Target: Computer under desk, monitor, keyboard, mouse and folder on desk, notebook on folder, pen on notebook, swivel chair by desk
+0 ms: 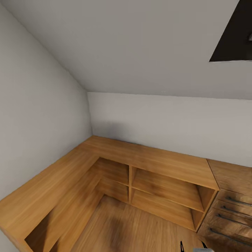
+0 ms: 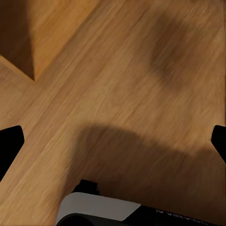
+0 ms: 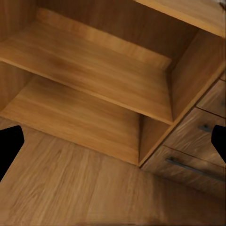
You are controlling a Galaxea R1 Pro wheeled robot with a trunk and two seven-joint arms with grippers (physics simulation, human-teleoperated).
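None of the task's objects are in view. In the left wrist view my left gripper (image 2: 113, 141) is open, its black fingertips (image 2: 10, 141) far apart over bare wooden floor. My right gripper (image 3: 113, 141) is open too, with nothing between its fingers; it points at the lower shelves of the wooden shelving. In the head view the tips of the right gripper (image 1: 192, 246) poke in at the bottom edge.
Light wooden corner shelving (image 1: 154, 159) runs along both walls ahead, with open compartments (image 3: 94, 70). A wooden chest of drawers (image 1: 231, 206) with metal handles (image 3: 190, 167) adjoins it on the right. Wooden floor (image 1: 133, 227) lies in front. A dark panel (image 1: 234, 35) shows at upper right.
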